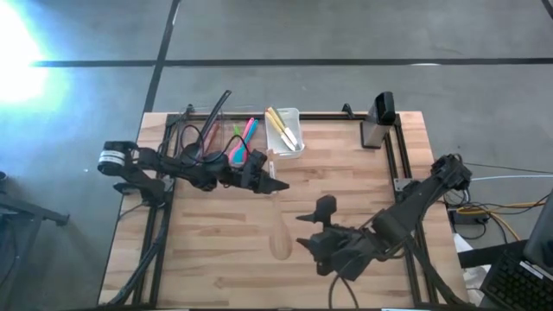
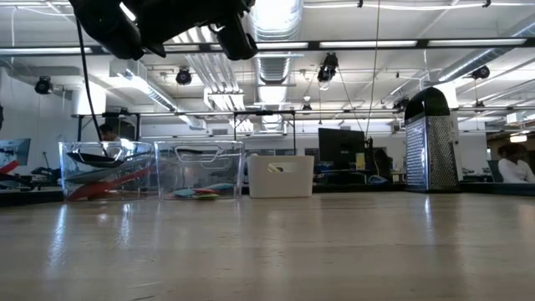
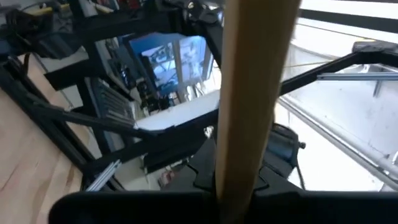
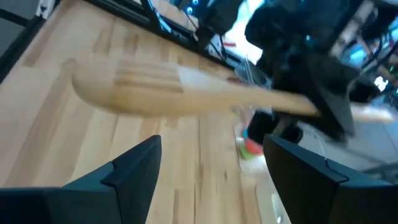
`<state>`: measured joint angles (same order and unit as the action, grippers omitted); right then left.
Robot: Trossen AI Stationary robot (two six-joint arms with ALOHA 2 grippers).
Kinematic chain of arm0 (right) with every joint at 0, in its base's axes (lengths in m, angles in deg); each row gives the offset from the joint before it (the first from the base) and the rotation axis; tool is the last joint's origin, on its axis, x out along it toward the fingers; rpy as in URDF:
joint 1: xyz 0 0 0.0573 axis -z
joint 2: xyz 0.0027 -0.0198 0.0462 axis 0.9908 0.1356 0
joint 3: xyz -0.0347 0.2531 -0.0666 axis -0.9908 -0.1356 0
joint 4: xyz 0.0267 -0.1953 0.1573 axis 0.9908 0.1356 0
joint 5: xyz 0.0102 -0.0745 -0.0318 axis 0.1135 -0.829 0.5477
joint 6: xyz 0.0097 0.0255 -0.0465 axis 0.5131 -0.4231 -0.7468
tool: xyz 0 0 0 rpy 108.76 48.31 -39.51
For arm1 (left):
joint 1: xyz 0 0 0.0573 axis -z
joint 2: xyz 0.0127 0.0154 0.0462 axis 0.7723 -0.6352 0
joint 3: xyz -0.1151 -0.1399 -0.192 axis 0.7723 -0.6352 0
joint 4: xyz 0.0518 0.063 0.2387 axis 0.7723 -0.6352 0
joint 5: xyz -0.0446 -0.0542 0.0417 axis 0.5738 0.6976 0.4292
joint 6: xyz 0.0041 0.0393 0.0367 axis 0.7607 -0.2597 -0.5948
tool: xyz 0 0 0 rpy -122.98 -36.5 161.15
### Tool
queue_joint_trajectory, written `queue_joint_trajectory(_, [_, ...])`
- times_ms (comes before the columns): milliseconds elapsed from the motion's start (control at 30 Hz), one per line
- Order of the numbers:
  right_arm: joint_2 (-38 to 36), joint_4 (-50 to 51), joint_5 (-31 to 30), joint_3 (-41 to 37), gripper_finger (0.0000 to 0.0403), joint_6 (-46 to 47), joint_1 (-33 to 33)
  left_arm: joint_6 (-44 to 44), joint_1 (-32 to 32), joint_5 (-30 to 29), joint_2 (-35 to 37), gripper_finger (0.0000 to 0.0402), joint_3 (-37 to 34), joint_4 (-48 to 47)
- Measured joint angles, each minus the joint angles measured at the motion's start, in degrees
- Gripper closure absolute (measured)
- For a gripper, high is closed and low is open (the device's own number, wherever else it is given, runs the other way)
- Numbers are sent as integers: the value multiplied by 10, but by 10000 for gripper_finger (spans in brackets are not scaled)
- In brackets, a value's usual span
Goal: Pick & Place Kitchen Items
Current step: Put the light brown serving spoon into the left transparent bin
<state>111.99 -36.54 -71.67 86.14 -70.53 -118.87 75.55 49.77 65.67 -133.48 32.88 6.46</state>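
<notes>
A wooden spoon (image 1: 278,226) is held by its handle end in the closed left gripper (image 1: 270,184), over the middle of the tabletop (image 1: 216,259), its bowl pointing toward the near edge. The right gripper (image 1: 318,244) is spread wide and empty, just beside the bowl, toward the right edge. A handover is judged to be in hand. The right fingers (image 4: 134,165) should be drawn clear of the spoon while the left grip is kept closed. Other utensils (image 1: 243,138) are seen in clear bins (image 1: 226,128) at the far edge.
</notes>
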Motion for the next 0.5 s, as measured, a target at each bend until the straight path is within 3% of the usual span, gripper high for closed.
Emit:
queue_joint_trajectory(300, [-9,136,-4,0,118,141,5,-27,-20,30,61,384,0,-50])
queue_joint_trajectory(500, [-8,203,-20,-5,129,224,15,-111,-50,30,172,384,2,-225])
